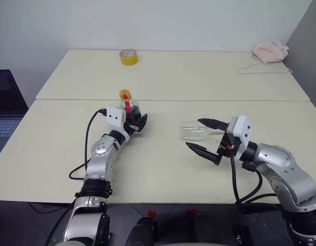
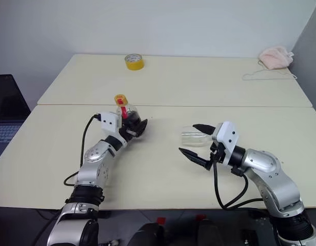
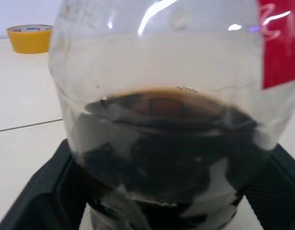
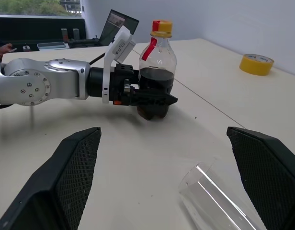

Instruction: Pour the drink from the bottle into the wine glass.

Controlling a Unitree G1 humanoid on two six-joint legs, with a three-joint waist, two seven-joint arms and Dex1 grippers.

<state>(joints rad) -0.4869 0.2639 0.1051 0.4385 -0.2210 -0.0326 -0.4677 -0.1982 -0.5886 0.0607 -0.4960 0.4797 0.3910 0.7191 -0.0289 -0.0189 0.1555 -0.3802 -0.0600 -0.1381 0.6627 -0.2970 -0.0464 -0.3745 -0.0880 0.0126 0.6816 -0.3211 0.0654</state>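
The bottle (image 1: 129, 106) stands upright on the near table, a clear plastic one with a yellow cap and a red strip at the neck. Dark drink (image 3: 162, 158) fills its lower part. My left gripper (image 1: 140, 122) reaches in level and is still open around the bottle's lower body, one black finger (image 3: 37, 196) on each side. The wine glass (image 1: 191, 131) lies on its side to the right, its open rim (image 4: 200, 175) facing the bottle. My right gripper (image 1: 193, 134) hovers open at the glass, its fingers (image 4: 75, 177) spread wide and apart from it.
A yellow tape roll (image 1: 129, 57) sits on the far table. A pink cloth (image 1: 270, 50) and a white cord (image 1: 263, 70) lie at the far right. A laptop (image 1: 4, 110) stands off the table's left edge. A seam (image 1: 209, 100) divides the two tables.
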